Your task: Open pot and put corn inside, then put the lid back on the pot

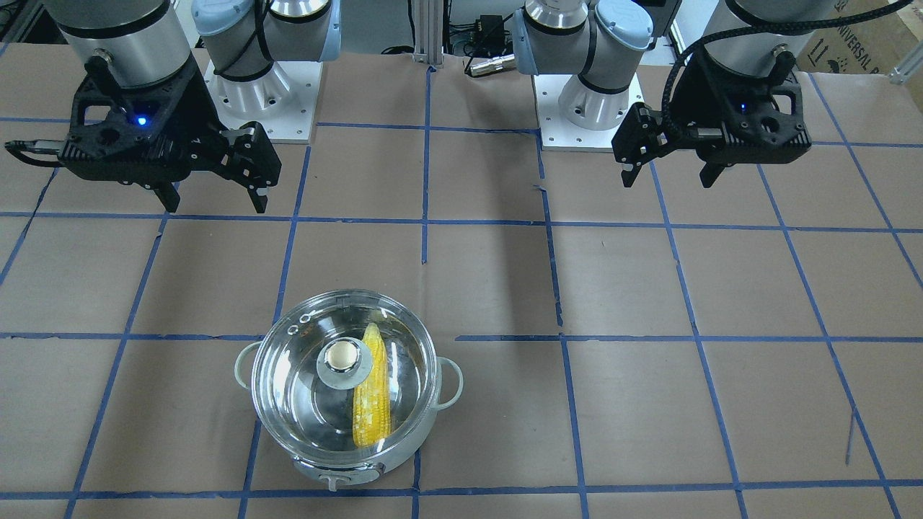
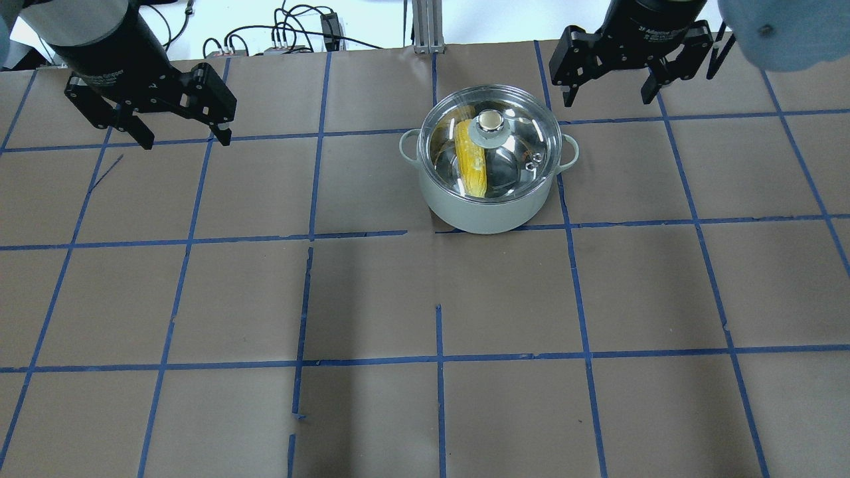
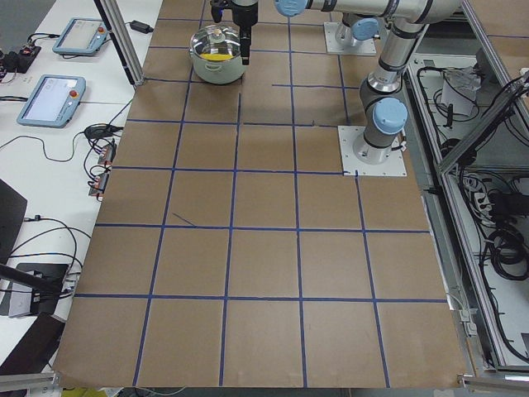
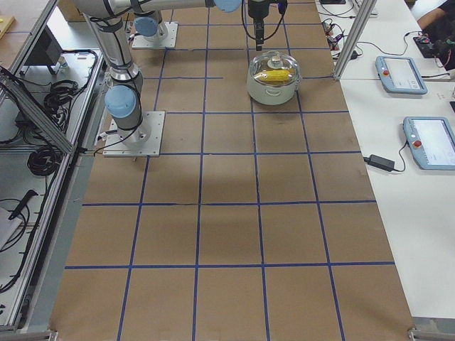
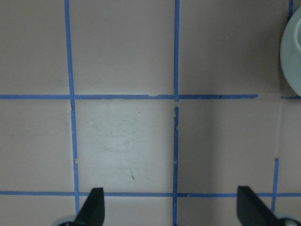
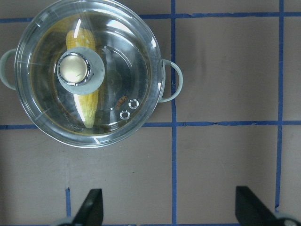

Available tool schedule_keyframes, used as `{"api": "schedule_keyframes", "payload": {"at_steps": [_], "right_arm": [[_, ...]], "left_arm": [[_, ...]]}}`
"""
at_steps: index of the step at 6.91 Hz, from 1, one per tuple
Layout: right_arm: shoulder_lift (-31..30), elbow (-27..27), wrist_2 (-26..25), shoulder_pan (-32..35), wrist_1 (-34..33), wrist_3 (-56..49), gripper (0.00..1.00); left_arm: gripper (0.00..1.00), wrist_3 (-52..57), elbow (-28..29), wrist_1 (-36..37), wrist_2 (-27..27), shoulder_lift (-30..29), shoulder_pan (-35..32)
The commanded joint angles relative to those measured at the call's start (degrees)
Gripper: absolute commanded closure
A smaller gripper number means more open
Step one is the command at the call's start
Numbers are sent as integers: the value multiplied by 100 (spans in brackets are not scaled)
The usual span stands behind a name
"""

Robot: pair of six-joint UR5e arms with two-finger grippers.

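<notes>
Pot point(image 2: 491, 214): pale green outside, standing upright on the table point(image 2: 398, 299), in the robot's right half and toward the far edge.
Lid point(image 2: 514, 133): clear glass with the knob up, closing the pot. It appears to sit evenly on the rim.
Corn point(image 2: 470, 166): yellow cob lying inside the pot beneath the lid, beside the knob, seen through the glass.
Right gripper point(image 2: 607, 101): raised near the pot, touching nothing; jaws released, spread wide.
Left gripper point(image 2: 186, 141): raised well apart from the pot; jaws released, spread wide.
Table surface: brown covering with a blue tape grid.
</notes>
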Motion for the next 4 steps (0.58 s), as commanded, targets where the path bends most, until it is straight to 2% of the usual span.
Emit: {"api": "schedule_keyframes", "payload": {"at_steps": [1,4], "right_arm": [[-62,132,-22,0,90,0,1],[-71,114,-250,0,116,26,1]], "left_arm": [[0,0,-18,9,-9,14,0],[0,17,-62,0,26,49,-18]]}}
